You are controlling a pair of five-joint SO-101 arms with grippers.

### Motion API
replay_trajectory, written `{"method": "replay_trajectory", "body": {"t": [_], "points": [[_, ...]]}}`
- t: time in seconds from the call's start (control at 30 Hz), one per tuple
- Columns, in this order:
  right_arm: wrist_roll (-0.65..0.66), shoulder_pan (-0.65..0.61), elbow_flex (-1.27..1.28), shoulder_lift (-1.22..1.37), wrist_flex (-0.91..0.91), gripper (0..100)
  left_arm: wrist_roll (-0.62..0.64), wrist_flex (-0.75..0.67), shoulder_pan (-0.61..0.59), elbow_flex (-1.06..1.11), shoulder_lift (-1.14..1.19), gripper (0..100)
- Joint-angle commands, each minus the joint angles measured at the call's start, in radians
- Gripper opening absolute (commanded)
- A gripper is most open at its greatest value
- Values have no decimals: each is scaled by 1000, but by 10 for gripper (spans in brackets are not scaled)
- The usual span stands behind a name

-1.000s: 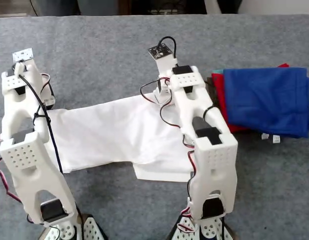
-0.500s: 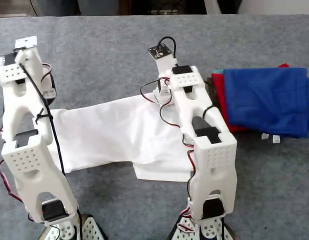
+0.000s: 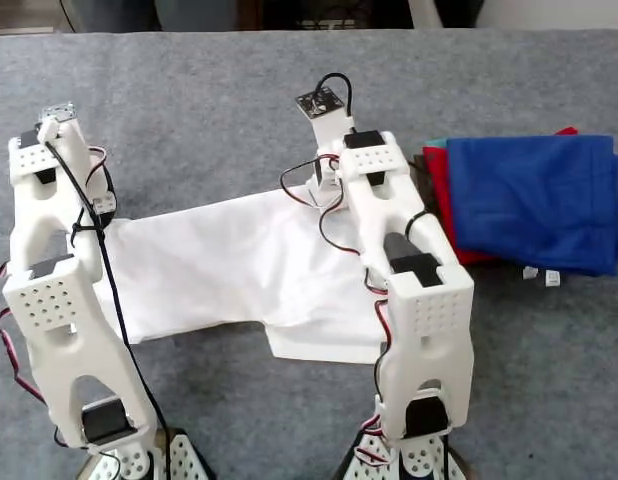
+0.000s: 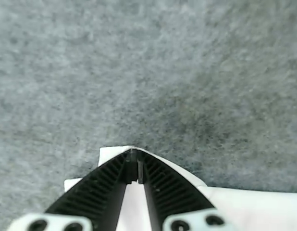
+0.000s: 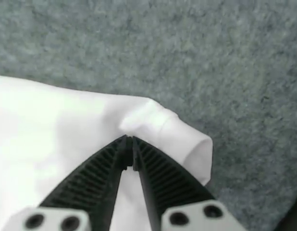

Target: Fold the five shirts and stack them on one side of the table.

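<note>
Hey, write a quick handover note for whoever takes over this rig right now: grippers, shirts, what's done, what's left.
Grippers: the left gripper is shut on a far corner of the white shirt; the right gripper is shut on its far edge, where the cloth is puckered.
Things: the white shirt lies spread on the table between the arms.
Done: a folded stack at the right side, with the blue shirt over the red shirt and a teal edge.
Left: fold the white shirt and stack it.

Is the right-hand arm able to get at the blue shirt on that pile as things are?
Probably yes: the blue shirt lies just beside that arm with the red shirt's edge between. But the right gripper is shut on the white shirt, so it would likely have to let go first.
</note>
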Motion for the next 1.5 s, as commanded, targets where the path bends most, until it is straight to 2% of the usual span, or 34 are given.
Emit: {"method": "replay_trajectory", "body": {"t": [0.0, 0.3, 0.43, 0.57, 0.8, 0.97, 1.1, 1.33, 1.47], "points": [[-9, -8, -36, 22, -17, 14, 15, -11, -77, -27, 5, 28], [-9, -8, -61, 33, -9, 14, 41, 37, -260, -33, 2, 28], [-9, -8, -59, 35, -9, 14, 37, 46, -285, -39, -8, 28], [-9, -8, -59, 35, -9, 14, 37, 51, -248, -51, -26, 28], [-9, -11, -81, 16, 2, 14, 37, 138, -147, -183, -210, 29], [-5, -12, -182, -47, 150, 14, 26, 219, -127, -216, -315, 29], [-3, -6, -303, -97, 272, 14, -84, 313, -99, -211, -338, 29], [-2, 8, -481, -117, 445, 15, -141, 302, -70, 1, -350, 29], [8, 6, -529, -122, 585, 15, -140, 195, -48, 229, -457, 29]]}}
